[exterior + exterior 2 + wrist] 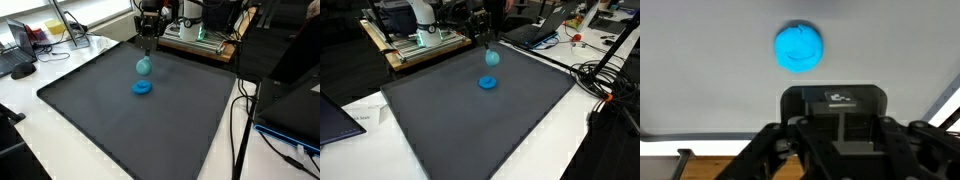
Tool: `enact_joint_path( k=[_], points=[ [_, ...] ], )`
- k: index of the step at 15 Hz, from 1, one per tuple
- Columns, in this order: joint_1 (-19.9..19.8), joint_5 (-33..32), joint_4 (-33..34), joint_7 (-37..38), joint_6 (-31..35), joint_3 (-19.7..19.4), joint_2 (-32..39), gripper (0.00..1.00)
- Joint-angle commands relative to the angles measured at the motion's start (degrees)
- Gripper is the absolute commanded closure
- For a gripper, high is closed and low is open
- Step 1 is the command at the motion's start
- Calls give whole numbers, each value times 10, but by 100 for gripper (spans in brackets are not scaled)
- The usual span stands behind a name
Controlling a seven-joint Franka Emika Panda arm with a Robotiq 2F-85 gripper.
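Observation:
My gripper (pixel 148 50) hangs over the far part of a dark mat (pixel 110 120), seen in both exterior views (pixel 488 42). A light blue-green rounded object (pixel 143 66) sits right under the fingertips and seems to hang from them above the mat (pixel 491 57). A flat bright blue disc (pixel 142 87) lies on the mat just in front of it (pixel 487 82). In the wrist view the disc (pixel 799 48) lies ahead of the fingers (pixel 845 125), which are partly open. The light blue-green object is hidden there.
The mat (pixel 470 130) covers a white table (pixel 60 55). A wooden board with a device (pixel 200 40) stands beyond the far edge. Laptops and cables (pixel 605 75) lie beside the mat. A mouse (pixel 22 70) lies on the table's side.

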Motion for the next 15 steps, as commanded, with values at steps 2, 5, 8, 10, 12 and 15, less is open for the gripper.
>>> enact_joint_path(
  k=[2,5,8,10,12,15],
  points=[
    [0,-8,-8,-3,-18,-2,-29,78],
    [-35,-85,23,31,-96,28,-49,78],
    [-41,-129,85,57,-226,49,-59,78],
    [-35,-136,135,59,-308,57,-52,78],
    [-31,-150,192,64,-382,69,-30,78],
    [-28,-180,275,72,-473,82,21,78]
  ],
)
